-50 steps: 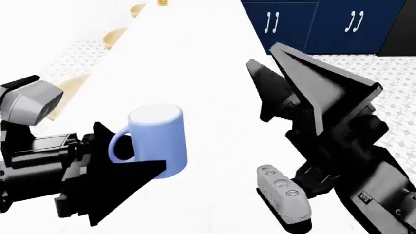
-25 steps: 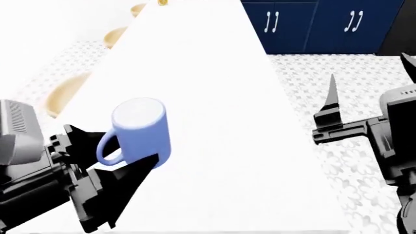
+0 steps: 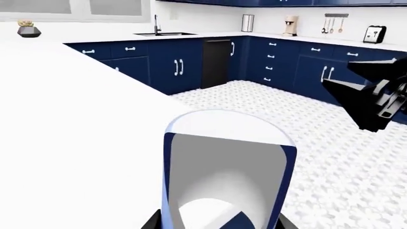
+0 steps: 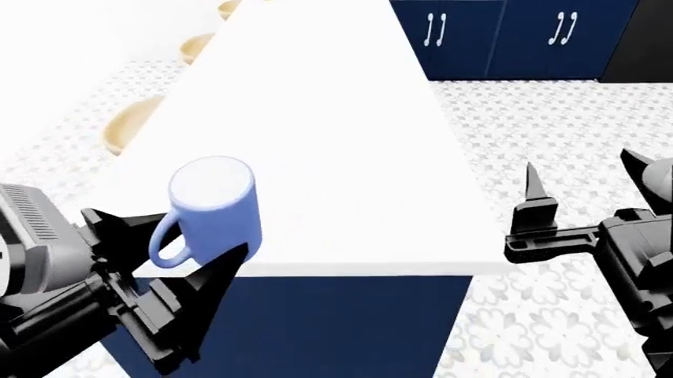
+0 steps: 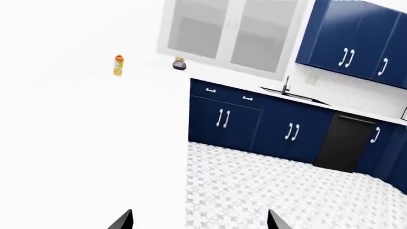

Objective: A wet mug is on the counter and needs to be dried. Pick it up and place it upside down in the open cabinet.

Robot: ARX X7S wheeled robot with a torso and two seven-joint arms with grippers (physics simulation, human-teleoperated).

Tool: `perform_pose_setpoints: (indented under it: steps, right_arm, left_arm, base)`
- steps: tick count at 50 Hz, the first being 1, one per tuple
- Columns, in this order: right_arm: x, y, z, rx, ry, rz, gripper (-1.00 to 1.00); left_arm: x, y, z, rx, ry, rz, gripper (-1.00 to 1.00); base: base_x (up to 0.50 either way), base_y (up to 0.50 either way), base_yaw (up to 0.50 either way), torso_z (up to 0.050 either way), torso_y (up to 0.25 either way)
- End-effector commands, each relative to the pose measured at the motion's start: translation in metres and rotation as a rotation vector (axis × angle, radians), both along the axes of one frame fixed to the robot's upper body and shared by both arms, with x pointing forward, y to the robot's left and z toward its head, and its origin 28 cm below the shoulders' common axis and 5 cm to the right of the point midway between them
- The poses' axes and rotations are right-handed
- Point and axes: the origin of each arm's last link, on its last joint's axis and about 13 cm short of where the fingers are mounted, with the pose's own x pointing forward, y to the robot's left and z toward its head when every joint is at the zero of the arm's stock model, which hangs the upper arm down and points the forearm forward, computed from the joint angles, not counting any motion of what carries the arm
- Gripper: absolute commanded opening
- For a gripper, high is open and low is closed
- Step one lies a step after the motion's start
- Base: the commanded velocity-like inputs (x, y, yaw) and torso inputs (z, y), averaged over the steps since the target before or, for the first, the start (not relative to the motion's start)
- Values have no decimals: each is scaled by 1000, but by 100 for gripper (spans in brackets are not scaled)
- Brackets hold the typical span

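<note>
Left gripper (image 4: 173, 264) is clamped on the mug (image 4: 213, 209) (upside down, handle toward the gripper body), holding it over the near end of the counter (image 4: 336, 126); contact with the surface cannot be determined. Right gripper (image 4: 584, 197) stands spread and empty, well apart, over the patterned floor (image 4: 547, 126) beside the counter.

Tan bowls (image 4: 128, 126) sat at upper left; an orange bottle (image 5: 118, 65) and sink faucet (image 5: 287, 85) stood farther back.
</note>
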Motion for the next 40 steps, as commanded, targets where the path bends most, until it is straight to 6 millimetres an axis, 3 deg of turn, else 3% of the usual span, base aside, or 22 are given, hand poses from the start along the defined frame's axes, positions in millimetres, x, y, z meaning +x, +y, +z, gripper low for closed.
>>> perform_pose_setpoints:
  steps: [1,10,28,40]
  right_arm:
    - [0,-2,-2,67,20,-18,100]
    - [3,-3,-6,92,21,-27,100]
    - [-3,8,-9,102,-47,-20,100]
    - [-11,19,-13,111,-83,26,100]
  left_arm:
    - [-5,0,-2,-15,-30,102,-100]
    - [-6,0,-3,-18,-39,123,-100]
    - [-22,-5,-6,-28,-130,328,-100]
    - [-26,-6,-9,-38,-136,365,-100]
  base:
    - [0,0,0,0,0]
    - [0,0,32,0,0]
    - [-31,-2,500,0,0]
    - [-66,-9,500,0,0]
